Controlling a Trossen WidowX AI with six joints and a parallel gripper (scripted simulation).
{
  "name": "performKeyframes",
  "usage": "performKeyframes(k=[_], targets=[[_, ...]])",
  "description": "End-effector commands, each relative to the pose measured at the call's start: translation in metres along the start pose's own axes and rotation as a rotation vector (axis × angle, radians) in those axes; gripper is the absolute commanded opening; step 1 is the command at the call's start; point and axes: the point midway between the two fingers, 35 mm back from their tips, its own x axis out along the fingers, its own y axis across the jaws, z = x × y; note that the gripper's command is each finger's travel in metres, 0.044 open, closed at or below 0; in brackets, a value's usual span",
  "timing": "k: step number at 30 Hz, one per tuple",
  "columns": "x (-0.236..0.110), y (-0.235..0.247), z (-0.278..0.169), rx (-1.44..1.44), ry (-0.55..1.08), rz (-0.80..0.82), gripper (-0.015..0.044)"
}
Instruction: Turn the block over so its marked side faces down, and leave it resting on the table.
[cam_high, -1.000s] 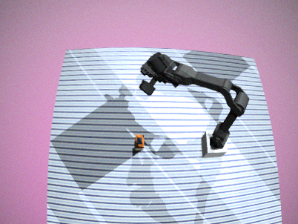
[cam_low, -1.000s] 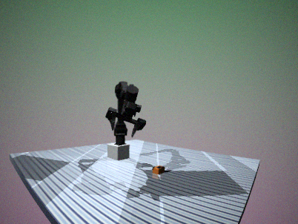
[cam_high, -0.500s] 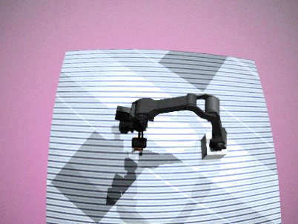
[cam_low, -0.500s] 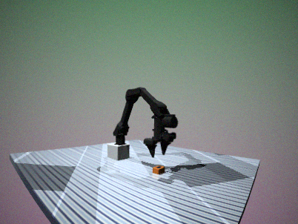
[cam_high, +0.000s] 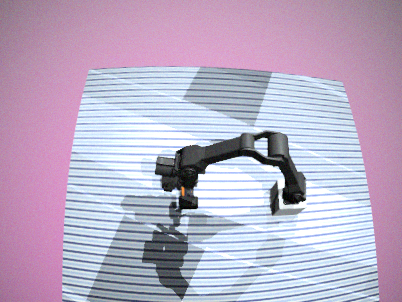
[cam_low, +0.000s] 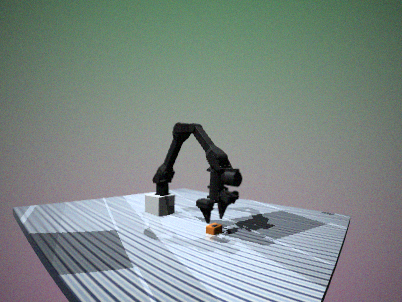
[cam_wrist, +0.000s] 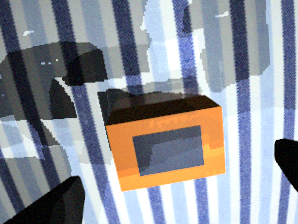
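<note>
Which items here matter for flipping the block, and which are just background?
Part of the job:
- orange block, grey marked side facing up
- gripper, open and empty, above the block
- striped table, where the block must rest

Just there:
- white pedestal under the arm's base
- nothing else lying about

— Item one?
— Table (cam_high: 125, 125), striped blue-white, with grey shadow patches; it lies under me.
— Item two?
— White pedestal (cam_low: 152, 204) on the table. Backdrop: pink from above, green fading to mauve from the side.
</note>
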Motion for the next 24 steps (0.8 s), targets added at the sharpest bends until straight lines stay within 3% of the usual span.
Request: performKeyframes(k=[1, 23, 24], targets=[[0.006, 0.001, -0.001, 0.005, 0.002, 0.005, 0.044], [0.039, 0.001, -0.002, 0.005, 0.003, 0.005, 0.044], [0.039, 0.001, -0.002, 0.005, 0.003, 0.005, 0.0414]])
